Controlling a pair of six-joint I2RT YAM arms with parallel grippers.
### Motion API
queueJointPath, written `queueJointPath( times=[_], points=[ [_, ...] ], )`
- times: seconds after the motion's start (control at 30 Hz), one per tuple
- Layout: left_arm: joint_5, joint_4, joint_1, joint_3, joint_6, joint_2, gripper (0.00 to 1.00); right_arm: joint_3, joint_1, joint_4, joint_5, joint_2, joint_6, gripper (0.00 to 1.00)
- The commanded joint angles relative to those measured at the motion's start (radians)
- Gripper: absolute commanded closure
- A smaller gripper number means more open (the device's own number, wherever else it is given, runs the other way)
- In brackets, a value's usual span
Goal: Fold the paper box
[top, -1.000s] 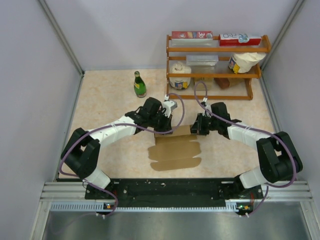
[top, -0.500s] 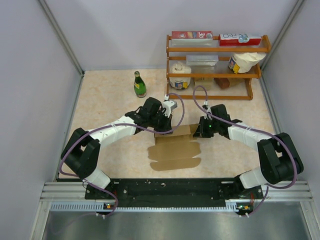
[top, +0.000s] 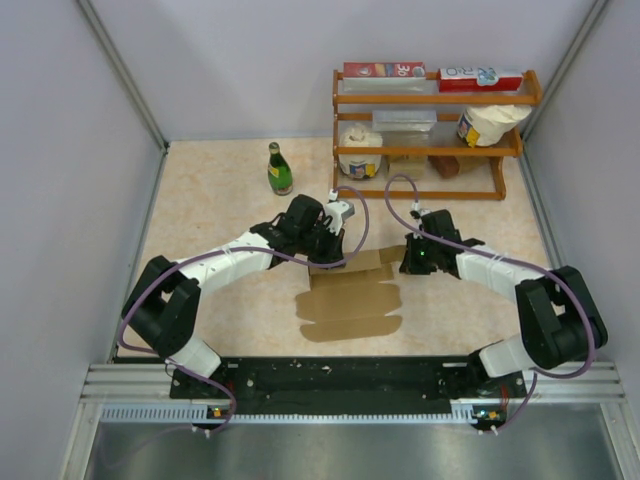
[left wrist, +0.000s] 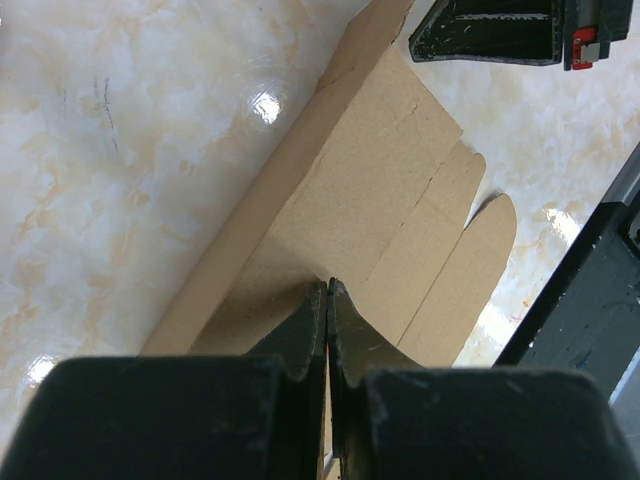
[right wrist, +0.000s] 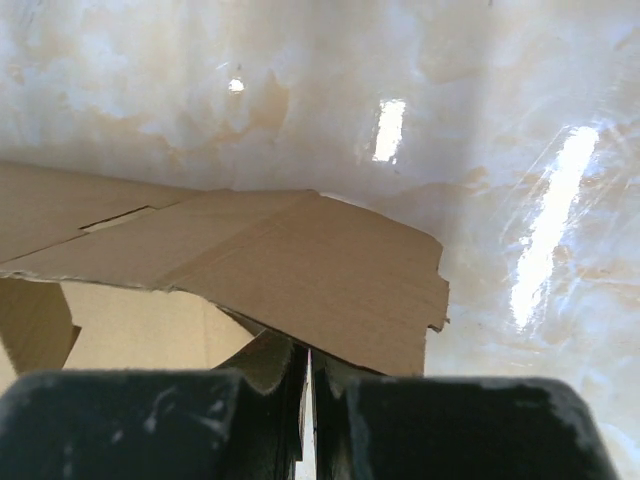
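Observation:
The paper box (top: 350, 305) stands as a partly folded brown cardboard sheet in the middle of the table, with rounded flaps toward the near side. My left gripper (top: 322, 262) is shut, and its tips (left wrist: 328, 285) press down on the sheet (left wrist: 390, 170) near the far left fold. My right gripper (top: 404, 262) is shut too. Its tips (right wrist: 308, 352) sit under the sheet's far right flap (right wrist: 300, 270), which is raised off the table above them. Neither gripper has cardboard between its jaws. In the left wrist view the right gripper (left wrist: 500, 25) shows beyond the sheet.
A green bottle (top: 279, 168) stands at the back left of the sheet. A wooden rack (top: 430, 130) with printed cartons and white tubs fills the back right. Grey walls close both sides, and a black rail (top: 340, 378) runs along the near edge.
My right gripper has shifted a little to the right, and the far right flap has lifted over it. The left arm has stayed put.

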Motion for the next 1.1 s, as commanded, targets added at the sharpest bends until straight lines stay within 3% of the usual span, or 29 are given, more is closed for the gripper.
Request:
queueJointPath(
  times=[0.0, 1.07],
  points=[
    [-0.005, 0.011, -0.001, 0.028, 0.006, -0.014, 1.0, 0.025, 0.004, 0.068, 0.059, 0.014, -0.032, 1.0],
    [0.006, 0.012, -0.001, 0.029, -0.008, -0.017, 1.0, 0.0, 0.011, 0.114, 0.008, 0.094, -0.039, 1.0]
  ],
)
